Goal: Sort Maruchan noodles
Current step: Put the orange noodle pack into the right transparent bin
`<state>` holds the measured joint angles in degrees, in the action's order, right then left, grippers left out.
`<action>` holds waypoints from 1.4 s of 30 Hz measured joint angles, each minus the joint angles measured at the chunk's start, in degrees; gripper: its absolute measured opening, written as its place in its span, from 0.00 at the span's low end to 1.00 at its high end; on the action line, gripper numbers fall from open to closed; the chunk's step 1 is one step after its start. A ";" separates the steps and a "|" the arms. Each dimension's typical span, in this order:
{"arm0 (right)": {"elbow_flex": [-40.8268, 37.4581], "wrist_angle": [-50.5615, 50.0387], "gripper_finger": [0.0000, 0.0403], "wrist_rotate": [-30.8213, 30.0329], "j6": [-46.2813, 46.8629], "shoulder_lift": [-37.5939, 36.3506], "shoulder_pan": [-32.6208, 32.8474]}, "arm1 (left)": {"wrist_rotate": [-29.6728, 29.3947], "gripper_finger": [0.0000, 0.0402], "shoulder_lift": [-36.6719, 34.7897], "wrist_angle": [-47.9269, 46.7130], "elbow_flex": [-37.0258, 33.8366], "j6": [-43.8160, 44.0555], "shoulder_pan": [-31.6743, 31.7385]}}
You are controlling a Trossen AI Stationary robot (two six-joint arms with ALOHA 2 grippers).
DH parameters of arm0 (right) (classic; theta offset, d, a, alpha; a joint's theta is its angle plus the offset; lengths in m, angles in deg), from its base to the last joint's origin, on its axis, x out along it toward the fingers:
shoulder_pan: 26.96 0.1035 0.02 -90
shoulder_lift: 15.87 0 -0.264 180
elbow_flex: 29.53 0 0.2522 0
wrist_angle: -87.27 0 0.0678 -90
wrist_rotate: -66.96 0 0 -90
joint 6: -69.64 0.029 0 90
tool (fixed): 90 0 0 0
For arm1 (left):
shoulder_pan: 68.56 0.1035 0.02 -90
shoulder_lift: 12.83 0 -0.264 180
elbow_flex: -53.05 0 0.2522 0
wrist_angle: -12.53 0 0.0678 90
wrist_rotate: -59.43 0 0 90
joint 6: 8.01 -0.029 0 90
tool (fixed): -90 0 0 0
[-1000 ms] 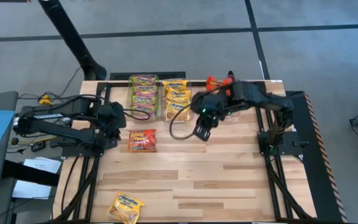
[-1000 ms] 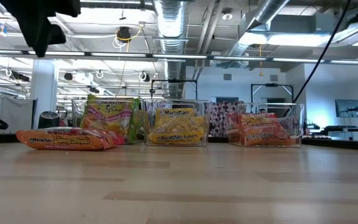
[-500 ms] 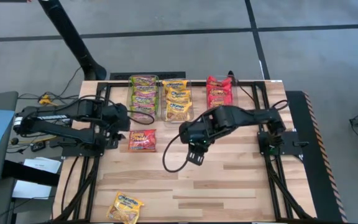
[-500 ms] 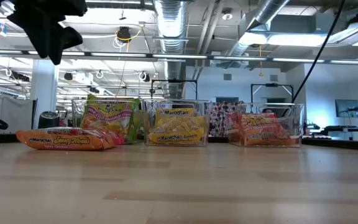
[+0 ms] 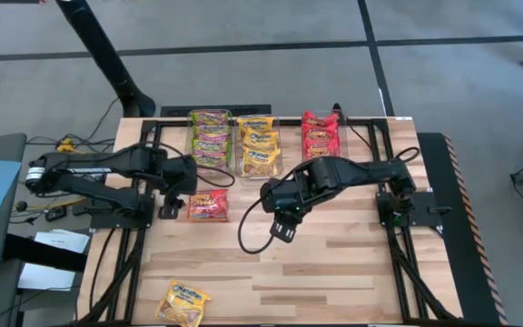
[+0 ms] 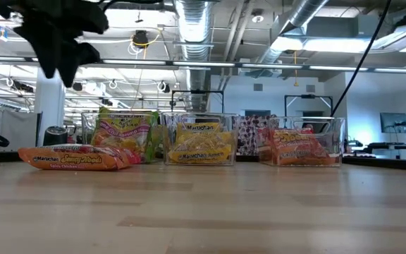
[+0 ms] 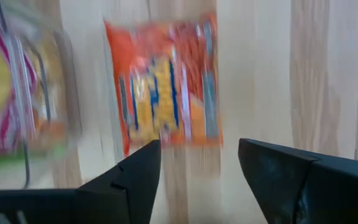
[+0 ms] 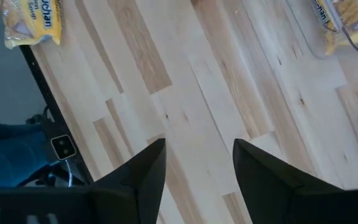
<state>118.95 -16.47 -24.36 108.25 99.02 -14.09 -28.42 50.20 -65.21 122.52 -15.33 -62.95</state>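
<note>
A red-orange Maruchan noodle packet lies flat on the wooden table; it also shows in the low view and the left wrist view. My left gripper hangs open just to its left and above it, touching nothing; in the low view it is the dark shape. My right gripper stands open over bare wood at mid-table. A yellow packet lies at the near left.
Three clear bins stand in a row at the far edge: green-and-pink packets, yellow packets, red-orange packets. A black frame borders the table. Bare wood lies across the near and right parts.
My right gripper has left the far bins and come toward the table's near edge and a little left, stopping over mid-table; the bin of red-orange packets shows again. My left gripper has gone right and down toward the loose red-orange packet. No packet has moved.
</note>
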 joint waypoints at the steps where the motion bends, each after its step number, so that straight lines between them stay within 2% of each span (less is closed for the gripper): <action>1: 0.00 0.03 0.52 0.00 0.00 0.00 0.02 | 0.02 0.51 0.90 1.70 0.00 0.56 0.00; 9: 0.00 -0.01 0.52 -0.02 0.00 0.00 0.00 | 0.20 0.52 7.69 11.84 0.00 5.90 0.00; 28: 0.00 -0.04 0.51 -0.09 -0.02 0.00 0.28 | 0.49 0.52 21.70 15.05 0.00 11.00 -1.77; 42: 0.00 -0.02 0.51 -0.11 -0.04 0.00 0.28 | -3.19 0.52 21.64 25.46 -9.71 11.10 -4.22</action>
<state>118.95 -16.49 -24.47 108.20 99.02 -13.81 -31.61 71.84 -39.75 112.80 -4.23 -67.17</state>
